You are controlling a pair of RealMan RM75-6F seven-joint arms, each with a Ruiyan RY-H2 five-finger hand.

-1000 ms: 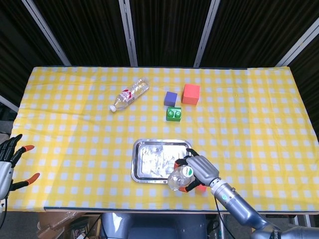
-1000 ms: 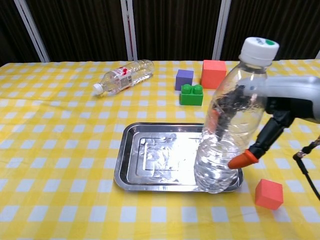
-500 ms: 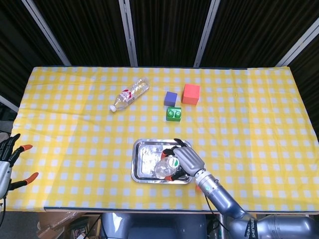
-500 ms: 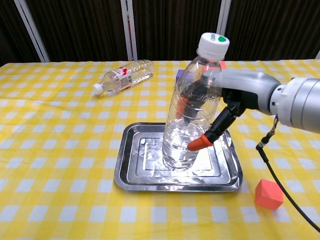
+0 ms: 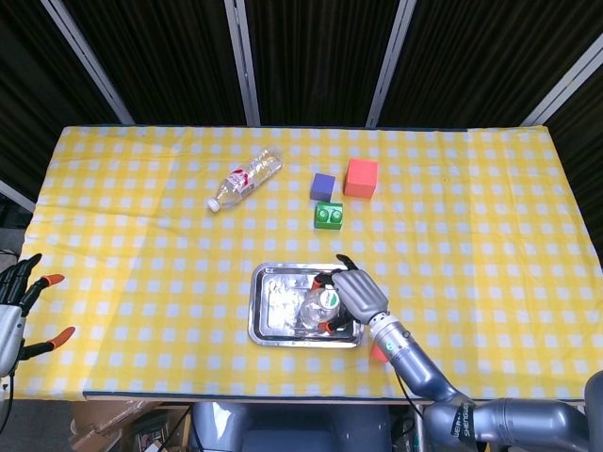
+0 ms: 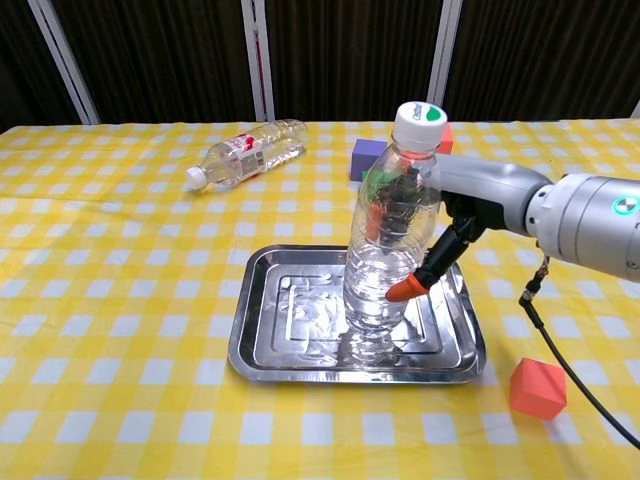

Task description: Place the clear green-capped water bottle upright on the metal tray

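The clear green-capped water bottle (image 6: 388, 240) stands nearly upright with its base inside the metal tray (image 6: 262, 350), right of the tray's middle. My right hand (image 6: 455, 215) grips it around the body, orange fingertips wrapped on the near side. From the head view the bottle's cap (image 5: 328, 299) shows over the tray (image 5: 266, 325), with the right hand (image 5: 354, 292) just beside it. My left hand (image 5: 17, 306) hangs open off the table's left edge, holding nothing.
A second clear bottle with a white cap (image 6: 248, 152) lies on its side at the back left. A purple block (image 6: 368, 158), a green block (image 5: 328, 216) and a red block (image 5: 361, 177) sit behind the tray. A small orange cube (image 6: 538, 387) lies to the tray's right.
The right hand carried the bottle from the tray's front right corner in over the tray, lowered it and straightened it upright. The left hand stayed put.
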